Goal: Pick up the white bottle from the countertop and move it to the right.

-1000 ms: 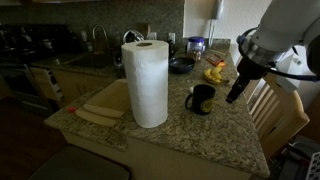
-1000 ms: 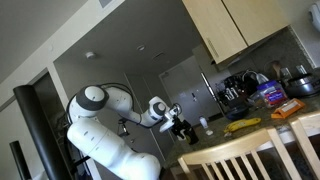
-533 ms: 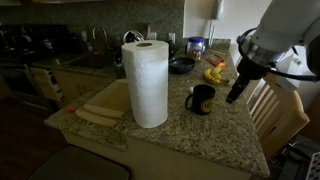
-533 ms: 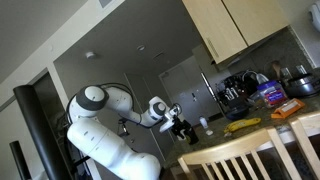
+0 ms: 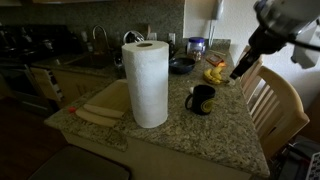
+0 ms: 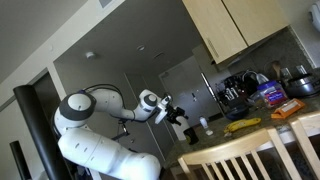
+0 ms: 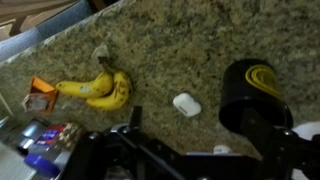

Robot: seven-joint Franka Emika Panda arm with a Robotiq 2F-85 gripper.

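The white bottle [image 7: 186, 104] shows in the wrist view as a small white shape on the speckled granite countertop [image 7: 170, 50], between the bananas [image 7: 100, 90] and the black mug [image 7: 255, 95]. In an exterior view it is a tiny white thing [image 6: 204, 124] on the counter. My gripper [image 7: 198, 128] hangs above the countertop with its dark fingers apart and nothing between them; the bottle lies just beyond the fingertips. In an exterior view the gripper [image 5: 238, 70] is in the air to the right of the bananas [image 5: 214, 72] and the mug [image 5: 200, 98]. The bottle is mostly hidden in that view.
A tall paper towel roll [image 5: 146, 82] stands at the counter's middle. A black bowl [image 5: 181, 66] and a blue-topped jar [image 5: 196, 45] stand at the back. A wooden chair [image 5: 275, 105] is beside the counter's edge. An orange packet [image 7: 40, 93] lies by the bananas.
The arm has risen. The objects on the counter have not moved.
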